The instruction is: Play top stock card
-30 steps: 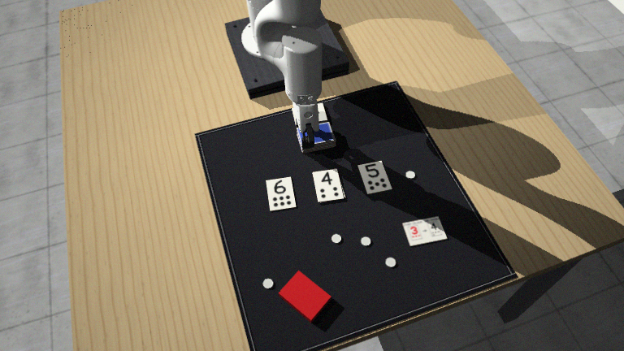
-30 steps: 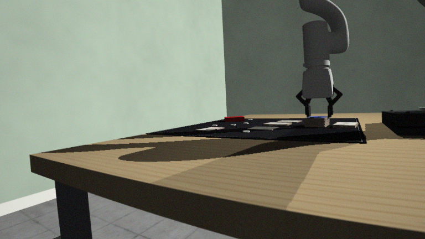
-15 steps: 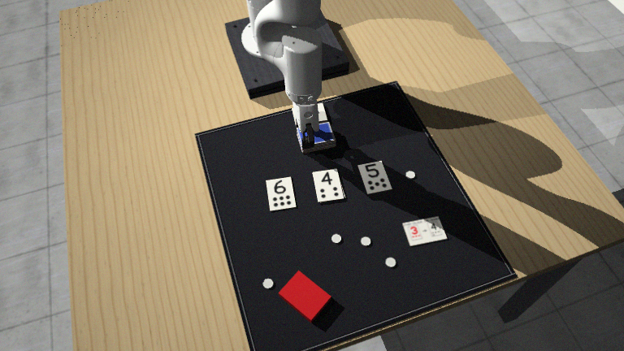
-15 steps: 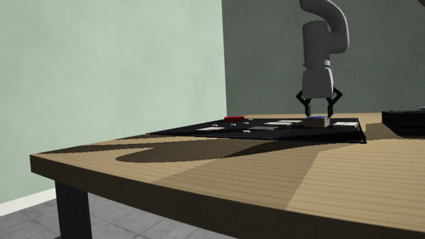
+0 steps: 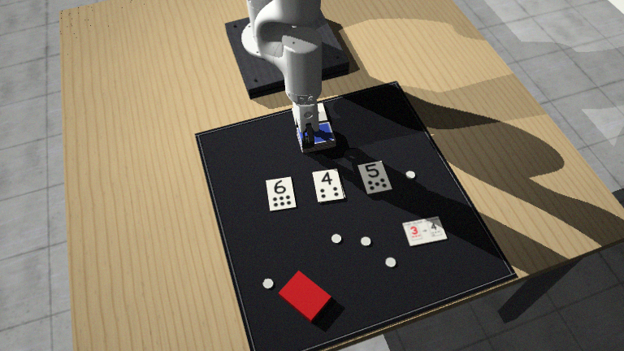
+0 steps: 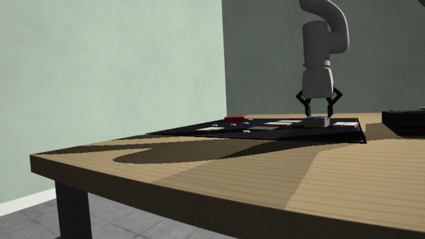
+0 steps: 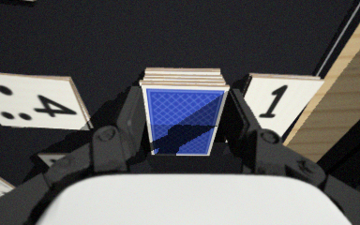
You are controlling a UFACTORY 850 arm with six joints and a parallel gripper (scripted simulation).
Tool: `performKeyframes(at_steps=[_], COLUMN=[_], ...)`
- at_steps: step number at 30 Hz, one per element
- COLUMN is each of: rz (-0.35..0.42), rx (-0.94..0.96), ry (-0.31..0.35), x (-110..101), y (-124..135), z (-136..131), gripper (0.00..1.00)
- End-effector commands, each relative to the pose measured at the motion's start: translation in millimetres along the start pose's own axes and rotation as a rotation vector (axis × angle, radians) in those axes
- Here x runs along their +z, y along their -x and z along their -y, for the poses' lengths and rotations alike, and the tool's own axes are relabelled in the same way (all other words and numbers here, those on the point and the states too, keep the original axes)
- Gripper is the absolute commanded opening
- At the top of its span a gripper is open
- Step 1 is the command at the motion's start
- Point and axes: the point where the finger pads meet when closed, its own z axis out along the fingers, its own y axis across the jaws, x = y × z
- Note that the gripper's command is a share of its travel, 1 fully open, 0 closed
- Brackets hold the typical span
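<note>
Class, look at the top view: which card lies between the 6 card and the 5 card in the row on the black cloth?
The black 4 card lies between the 6 card and the 5 card, apart from both; the top view shows it.

The top view looks steeply down from high up, opposite the arm's base, over the whole wooden surface [image 5: 137, 145]. The exterior view sits low at its edge — distant, sideways. The wrist view stares down, close. All share the black card cloth [image 5: 239, 236] [image 6: 281, 133] [image 7: 141, 37].

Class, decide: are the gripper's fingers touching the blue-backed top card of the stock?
Touching. In the wrist view the fingers press both long edges of the blue-backed top card, with no gap on either side.
</note>
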Motion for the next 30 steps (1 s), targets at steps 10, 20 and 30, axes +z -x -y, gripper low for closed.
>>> performKeyframes(at_steps=[10,20,30], rz=[0.0,0.0,0.0], rx=[0.0,0.0,0.0], ry=[-0.001,-0.001,-0.001], x=[-0.3,-0.6,-2.3], y=[0.0,0.0,-0.1], z=[0.6,0.6,0.6], gripper=[0.6,0.6,0.6])
